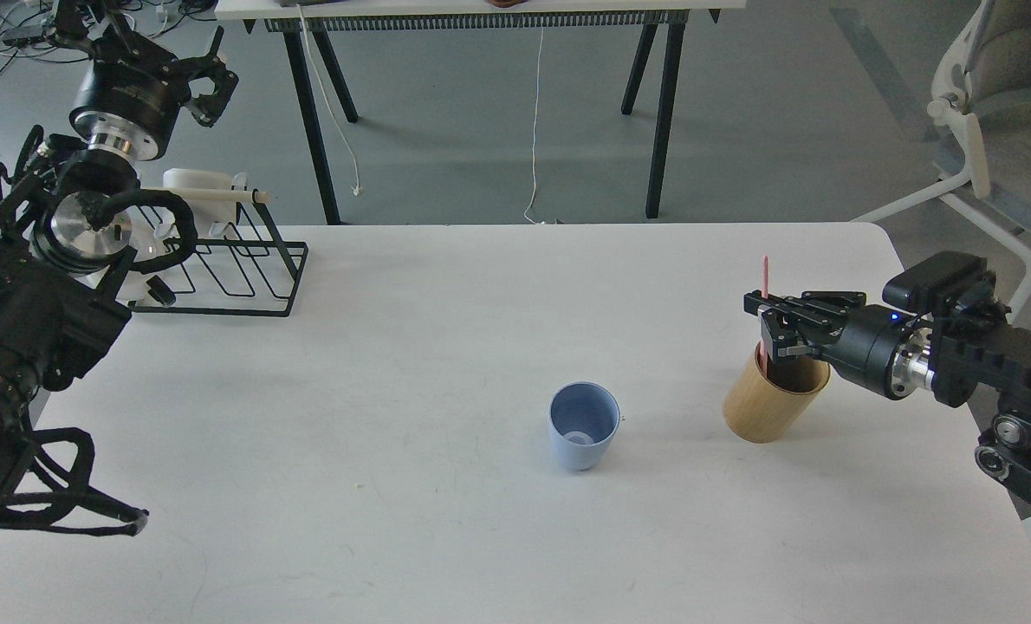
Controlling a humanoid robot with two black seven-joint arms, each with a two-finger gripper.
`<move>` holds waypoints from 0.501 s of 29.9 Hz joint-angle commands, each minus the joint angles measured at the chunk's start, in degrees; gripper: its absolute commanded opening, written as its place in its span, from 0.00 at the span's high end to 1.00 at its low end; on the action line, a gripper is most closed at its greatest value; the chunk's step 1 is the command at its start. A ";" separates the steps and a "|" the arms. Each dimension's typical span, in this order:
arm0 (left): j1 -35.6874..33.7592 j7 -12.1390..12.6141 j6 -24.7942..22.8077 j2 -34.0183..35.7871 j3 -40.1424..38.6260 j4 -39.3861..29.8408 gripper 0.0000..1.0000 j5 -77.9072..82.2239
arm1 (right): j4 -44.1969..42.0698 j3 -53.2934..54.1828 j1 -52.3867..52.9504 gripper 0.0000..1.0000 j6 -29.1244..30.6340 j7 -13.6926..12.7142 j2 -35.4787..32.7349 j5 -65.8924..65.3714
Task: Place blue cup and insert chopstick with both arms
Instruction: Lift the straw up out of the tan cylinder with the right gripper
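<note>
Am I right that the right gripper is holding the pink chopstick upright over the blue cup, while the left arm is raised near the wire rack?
Not quite: the head view shows the right gripper holding the pink chopstick upright over the tan wooden holder, not the blue cup, which stands empty to the holder's left. The rest holds: the left gripper is raised near the wire rack.
</note>
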 commanded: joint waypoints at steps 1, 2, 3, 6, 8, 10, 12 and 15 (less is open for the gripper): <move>-0.05 0.01 0.00 0.00 -0.01 0.00 0.00 0.00 | 3.42 1.59 0.05 0.96 -0.01 -0.08 -3.07 0.00; -0.05 0.01 0.00 0.00 -0.01 0.00 0.00 0.00 | 4.21 2.20 0.14 0.96 -0.01 -0.08 -3.77 0.00; -0.05 0.01 0.00 0.00 -0.01 0.00 0.00 0.00 | 5.00 2.99 0.31 0.96 -0.01 -0.08 -4.82 0.00; -0.05 0.01 0.00 0.00 0.07 0.00 0.00 0.00 | 7.55 3.96 2.50 0.96 0.08 -0.08 -8.07 0.35; -0.05 0.01 0.00 0.00 0.07 0.00 0.00 0.00 | 9.13 3.96 4.44 0.96 0.34 -0.08 -10.10 0.70; -0.13 0.01 0.00 0.09 0.07 0.00 0.00 0.00 | 9.93 4.05 6.98 0.96 0.43 -0.08 -11.25 0.79; -0.22 0.01 0.00 0.09 0.07 0.00 0.00 0.00 | 9.84 4.14 9.79 0.96 0.61 -0.16 -11.16 1.14; -0.40 0.01 0.00 0.18 0.07 0.00 0.00 0.00 | 9.76 4.14 13.05 0.96 0.61 -0.43 -9.50 3.15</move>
